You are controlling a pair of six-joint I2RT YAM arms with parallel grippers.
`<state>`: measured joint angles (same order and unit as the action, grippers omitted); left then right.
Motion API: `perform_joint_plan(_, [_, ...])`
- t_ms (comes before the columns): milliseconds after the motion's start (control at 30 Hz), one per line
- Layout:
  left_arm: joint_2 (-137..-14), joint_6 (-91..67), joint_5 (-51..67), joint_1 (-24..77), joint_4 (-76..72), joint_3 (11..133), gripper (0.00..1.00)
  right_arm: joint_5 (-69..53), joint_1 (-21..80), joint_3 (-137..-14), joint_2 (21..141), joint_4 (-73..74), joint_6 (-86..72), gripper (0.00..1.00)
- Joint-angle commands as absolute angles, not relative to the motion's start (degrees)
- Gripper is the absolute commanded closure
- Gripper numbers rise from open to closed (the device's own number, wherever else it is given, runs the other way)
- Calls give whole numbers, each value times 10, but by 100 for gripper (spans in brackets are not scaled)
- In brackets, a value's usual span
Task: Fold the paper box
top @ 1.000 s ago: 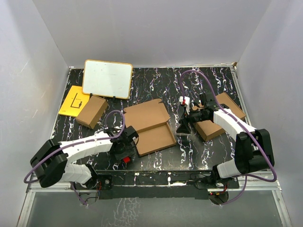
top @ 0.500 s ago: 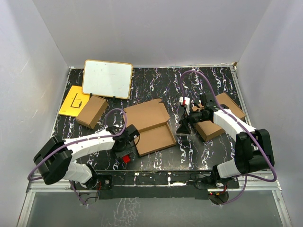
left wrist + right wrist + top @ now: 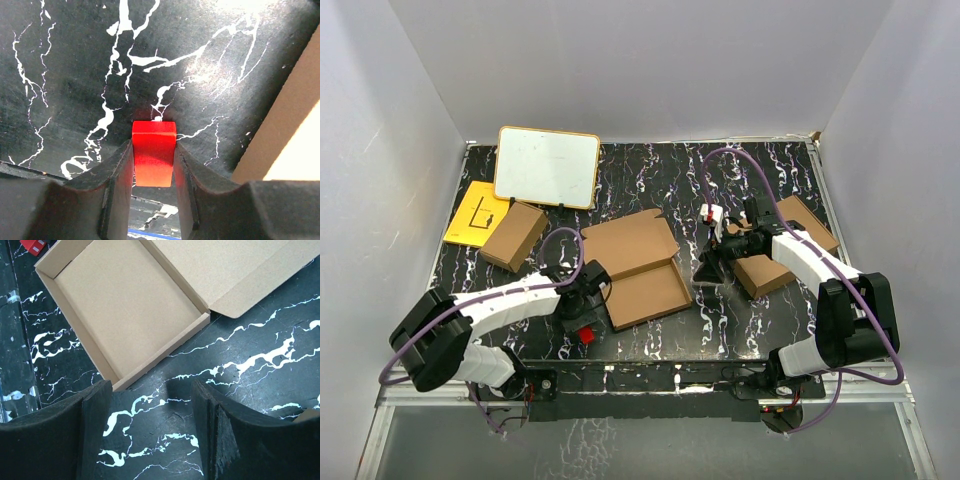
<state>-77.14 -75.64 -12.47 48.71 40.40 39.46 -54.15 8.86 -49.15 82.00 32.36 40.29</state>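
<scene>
The paper box (image 3: 645,293) lies open in the middle of the table, a shallow tray with its lid (image 3: 630,243) flat behind it. My left gripper (image 3: 586,322) is at the tray's near left corner, shut on a small red block (image 3: 154,152); the box edge (image 3: 295,115) shows on its right. The block also shows in the top view (image 3: 586,335). My right gripper (image 3: 708,272) is open and empty, just above the table to the right of the tray. In the right wrist view the tray (image 3: 130,305) lies beyond the open gripper (image 3: 151,390).
A whiteboard (image 3: 548,166) leans at the back left, with a yellow sheet (image 3: 475,213) and a small brown box (image 3: 514,236) near it. A larger brown box (image 3: 785,250) lies under my right arm. The table's near edge (image 3: 650,355) is just in front of the tray.
My left arm has shifted slightly toward the tray, and its gripper has just closed on the red block. The right arm and the box have not moved.
</scene>
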Motion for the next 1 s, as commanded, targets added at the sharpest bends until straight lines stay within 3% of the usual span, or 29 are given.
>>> perform_joint_plan(0, [-760,-723,-140,484,430,433,96,-567,82,-492,808,300,408,31])
perform_joint_plan(200, [-728,-639,-154,484,420,503,98,-573,75,-495,811,302,409,30])
perform_joint_plan(400, [-706,-498,-86,484,239,490,98,-575,63,-496,815,302,409,30])
perform_joint_plan(667, [-872,-340,2,484,177,572,94,-578,49,-495,821,302,409,30])
perform_joint_plan(767, [-942,-317,19,485,187,606,87,-578,44,-496,822,302,409,30])
perform_joint_plan(967, [-999,-291,15,489,199,660,57,-581,36,-495,823,303,410,30])
